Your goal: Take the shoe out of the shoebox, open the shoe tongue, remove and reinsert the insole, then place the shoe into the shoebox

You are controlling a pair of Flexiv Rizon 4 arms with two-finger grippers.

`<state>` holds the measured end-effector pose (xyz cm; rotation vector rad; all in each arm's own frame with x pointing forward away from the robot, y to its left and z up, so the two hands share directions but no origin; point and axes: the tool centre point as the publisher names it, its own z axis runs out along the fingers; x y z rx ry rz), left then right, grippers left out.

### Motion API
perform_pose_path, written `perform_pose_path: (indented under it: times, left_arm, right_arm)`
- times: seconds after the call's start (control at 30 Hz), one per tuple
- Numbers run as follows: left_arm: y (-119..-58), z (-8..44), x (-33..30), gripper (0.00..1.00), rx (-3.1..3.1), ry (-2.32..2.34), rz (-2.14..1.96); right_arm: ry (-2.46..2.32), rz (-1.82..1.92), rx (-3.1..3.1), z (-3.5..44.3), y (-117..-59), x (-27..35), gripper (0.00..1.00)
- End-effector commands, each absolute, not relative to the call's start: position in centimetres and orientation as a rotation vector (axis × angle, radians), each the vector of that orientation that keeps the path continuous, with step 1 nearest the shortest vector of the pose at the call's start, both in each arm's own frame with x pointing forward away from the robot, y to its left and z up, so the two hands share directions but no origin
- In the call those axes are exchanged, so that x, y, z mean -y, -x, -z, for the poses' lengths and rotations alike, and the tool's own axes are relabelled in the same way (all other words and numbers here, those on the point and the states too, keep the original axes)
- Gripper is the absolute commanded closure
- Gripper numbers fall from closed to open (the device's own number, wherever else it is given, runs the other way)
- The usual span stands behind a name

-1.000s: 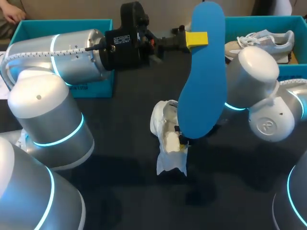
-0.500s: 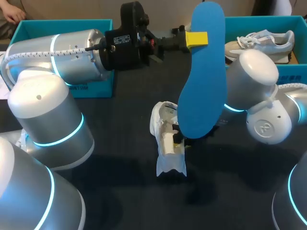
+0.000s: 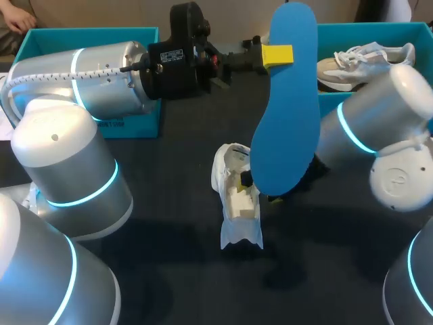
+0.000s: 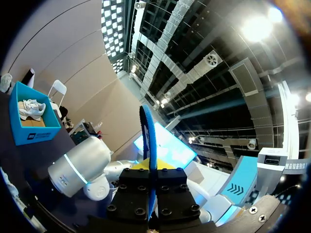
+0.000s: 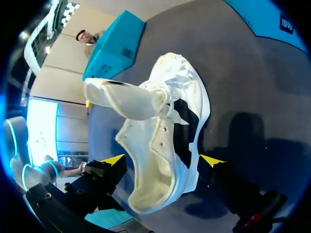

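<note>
A white shoe (image 3: 232,184) lies on the dark table, its long tongue (image 3: 241,233) pulled out towards the front. High above it my left gripper (image 3: 277,54) is shut on a blue insole (image 3: 287,108), which hangs upright and hides most of my right gripper. In the left wrist view the insole (image 4: 147,141) shows edge-on between the fingers of the left gripper (image 4: 149,171). In the right wrist view the right gripper (image 5: 163,160) stands open, one yellow tip on each side of the shoe (image 5: 167,141) near its heel.
A teal shoebox (image 3: 369,30) at the back right holds a second shoe (image 3: 372,59). Another teal box (image 3: 88,37) stands at the back left, partly behind my left arm. Bare dark tabletop lies in front of the shoe.
My right gripper has opened and let go of the shoe, and its arm has drawn back to the right. The shoe has shifted slightly. The left arm and insole have not moved.
</note>
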<state>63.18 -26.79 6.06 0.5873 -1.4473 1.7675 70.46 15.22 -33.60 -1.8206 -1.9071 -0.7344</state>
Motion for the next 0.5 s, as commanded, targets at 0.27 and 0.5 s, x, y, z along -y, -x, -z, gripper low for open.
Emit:
perform_pose_path:
  times: [0.27,0.5]
  left_arm:
    - [-63.13,-6.02,26.80,1.00,1.448,-0.589,-1.767]
    - [-63.13,-6.02,26.80,1.00,1.448,-0.589,-1.767]
  right_arm:
    - [1.717,0.858,1.845,32.23,-69.36,-13.48,0.00]
    - [1.717,0.858,1.845,32.23,-69.36,-13.48,0.00]
